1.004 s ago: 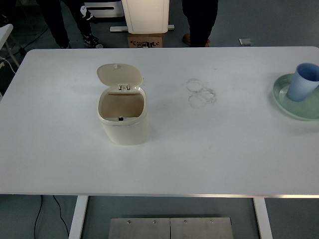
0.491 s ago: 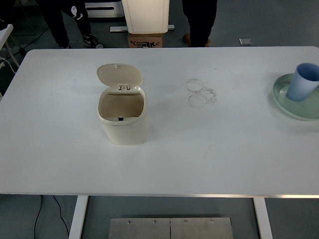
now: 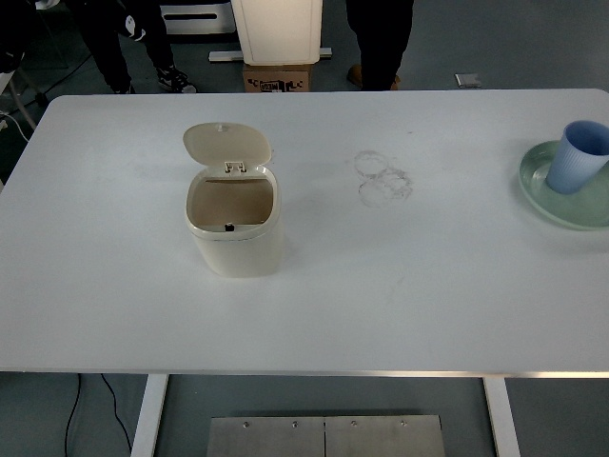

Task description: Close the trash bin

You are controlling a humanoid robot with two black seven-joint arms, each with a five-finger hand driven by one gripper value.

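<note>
A small cream trash bin (image 3: 235, 243) stands on the white table (image 3: 400, 305), left of the middle. Its round lid (image 3: 226, 145) is swung up and back on the rear hinge, so the brown inside shows. Only my left hand appears in the head view, just inside the top edge.
A pale green plate (image 3: 542, 195) with a light blue cup (image 3: 578, 157) on it sits at the table's right edge. Faint ring marks (image 3: 383, 178) stain the table's middle. Beyond the far edge stand people's legs (image 3: 379, 38), a white unit and a cardboard box (image 3: 277, 76).
The bin, lid, plate and cup have not moved. My left hand at the top edge of the view has moved left.
</note>
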